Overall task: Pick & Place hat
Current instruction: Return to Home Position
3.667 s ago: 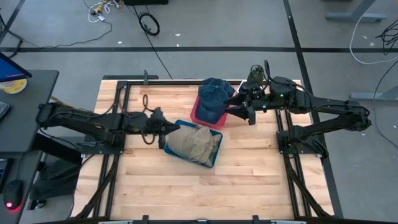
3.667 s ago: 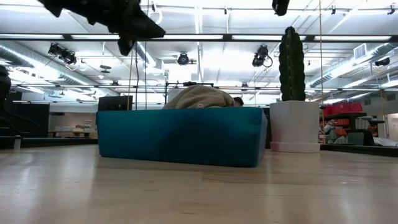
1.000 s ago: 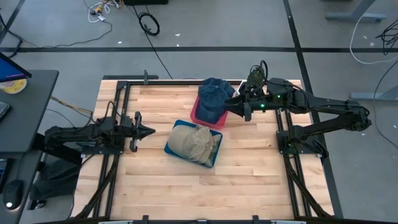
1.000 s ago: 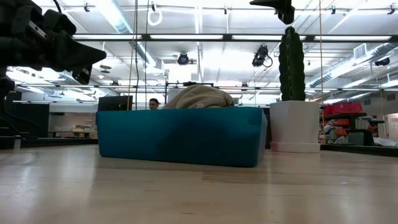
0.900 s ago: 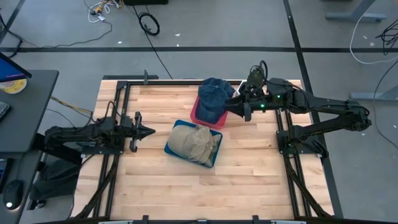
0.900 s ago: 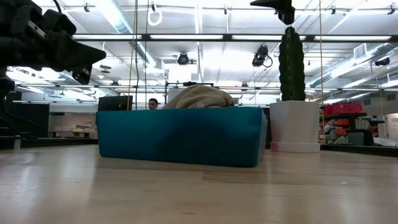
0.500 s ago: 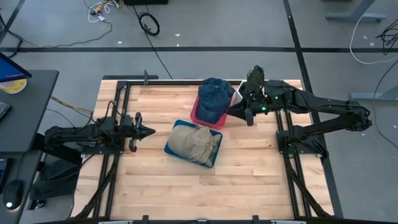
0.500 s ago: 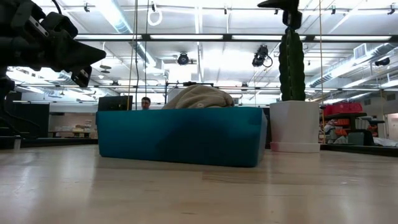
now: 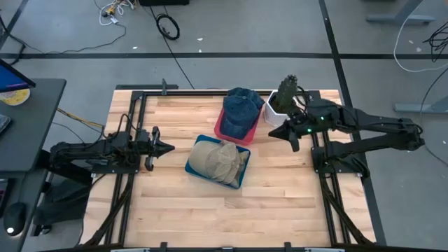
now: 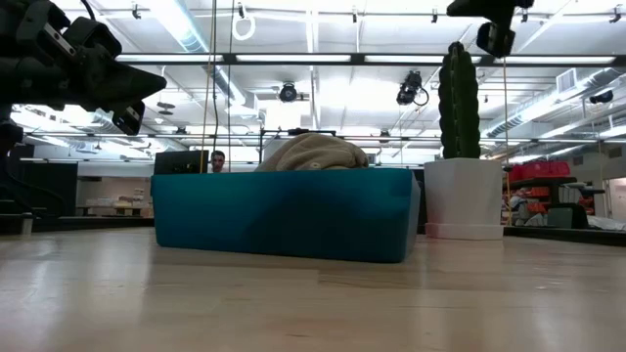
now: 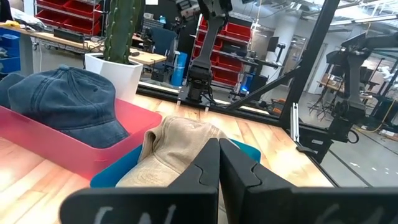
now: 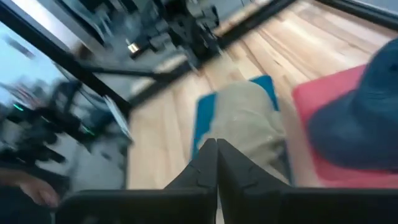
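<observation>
Right jaws retreated, clear of blue cap (image 9: 241, 106).

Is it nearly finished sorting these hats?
Nearly. Done: the blue cap lies in the red bin, and brown cap fabric fills the blue bin. In hand: nothing; the left gripper and right gripper are shut, empty. Left: no loose cap shows, so probably only parking the arms.

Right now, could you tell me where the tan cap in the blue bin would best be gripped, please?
Likely the rounded crown of the tan cap, from straight above: it heaps higher than the walls of the blue bin, which block a sideways approach.
</observation>
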